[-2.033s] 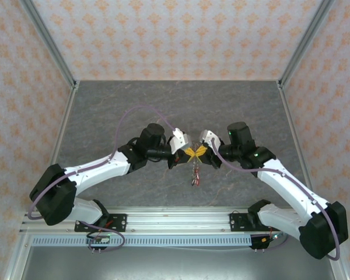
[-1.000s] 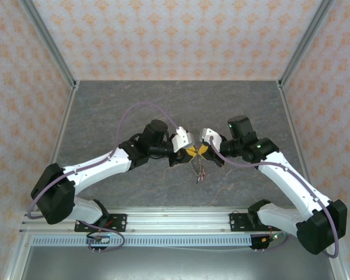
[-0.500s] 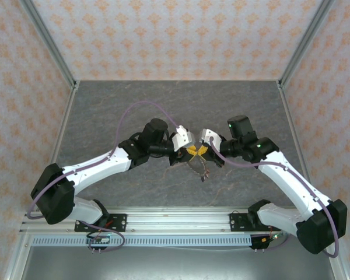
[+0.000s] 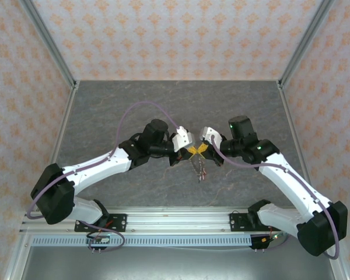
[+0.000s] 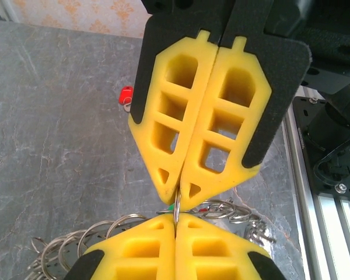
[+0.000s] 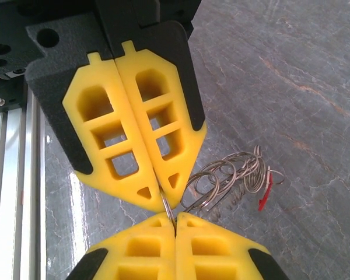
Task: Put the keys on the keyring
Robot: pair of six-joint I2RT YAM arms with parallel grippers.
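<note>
Between the two fingertip pairs, which meet tip to tip above the tabletop [image 4: 134, 105], a thin wire loop of the keyring [image 6: 227, 175] is pinched. The left end effector [image 4: 188, 152] has its yellow fingers pressed together on that wire, and the right end effector [image 4: 201, 150] clamps it from the opposite side. The other loops bunch just beside the tips, a red key [image 6: 263, 195] at their outer edge. A second red key [image 5: 126, 94] lies on the tabletop, apart from both end effectors.

The top camera looks down from behind the arms over the tabletop [image 4: 105, 105]. The wrist cameras face each other close-up, sharing the left tool [image 5: 176, 223] and right tool [image 6: 175, 224].
</note>
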